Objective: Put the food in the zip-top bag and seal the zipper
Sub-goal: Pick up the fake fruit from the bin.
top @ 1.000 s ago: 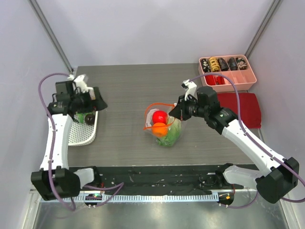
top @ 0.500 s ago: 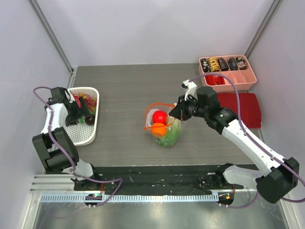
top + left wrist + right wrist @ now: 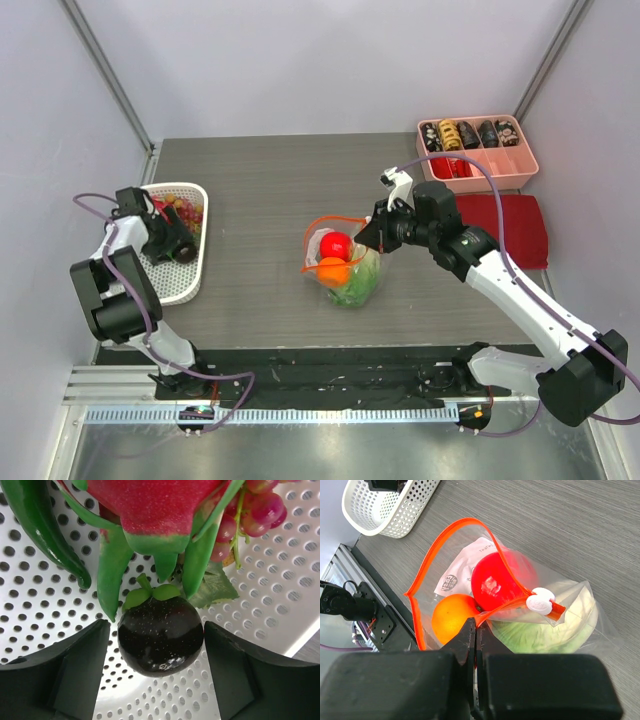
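Observation:
The clear zip-top bag lies at the table's middle with its orange-red zipper gaping open. Inside it are the red fruit, the orange fruit and the green lettuce. In the right wrist view the red fruit, orange fruit, lettuce and a white slider show. My right gripper is shut on the zipper edge. My left gripper is open inside the white basket, its fingers either side of a dark round fruit.
The basket also holds a dragon fruit, green peppers and grapes. A pink compartment tray stands at the back right, with a dark red cloth in front of it.
My left arm has swung down from above the basket and lowered its gripper into it. The right arm and the bag have not moved.

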Available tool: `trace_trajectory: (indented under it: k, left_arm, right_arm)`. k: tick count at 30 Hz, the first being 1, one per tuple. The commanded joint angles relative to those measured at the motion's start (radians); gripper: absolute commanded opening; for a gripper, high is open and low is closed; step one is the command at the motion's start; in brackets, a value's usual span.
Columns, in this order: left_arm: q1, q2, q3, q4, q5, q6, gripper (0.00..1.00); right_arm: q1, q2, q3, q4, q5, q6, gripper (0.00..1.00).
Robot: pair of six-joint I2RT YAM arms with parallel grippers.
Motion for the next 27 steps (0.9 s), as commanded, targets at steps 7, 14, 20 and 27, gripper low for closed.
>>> trace_trajectory:
  k: [7,14,20,27]
  left_arm:
    - [0.020,-0.110,0.027,-0.014,0.039,-0.032,0.53]
    - [-0.079,-0.346,0.115,-0.038,0.249,0.005,0.31]
    - [-0.459,-0.442,0.182,0.034,0.302,-0.055,0.33]
    - [-0.809,-0.364,0.198,0.173,0.201,-0.139,0.34]
  right_arm:
    - [-0.003,-0.022,0.009,0.039,0.004,-0.012,0.01]
    - [-0.003,-0.028,0.003,0.039,0.007,-0.007,0.01]
    - [-0.002,-0.036,-0.012,0.036,0.030,0.010,0.01]
    - [-0.005,-0.057,-0.043,0.051,0.050,0.014,0.01]
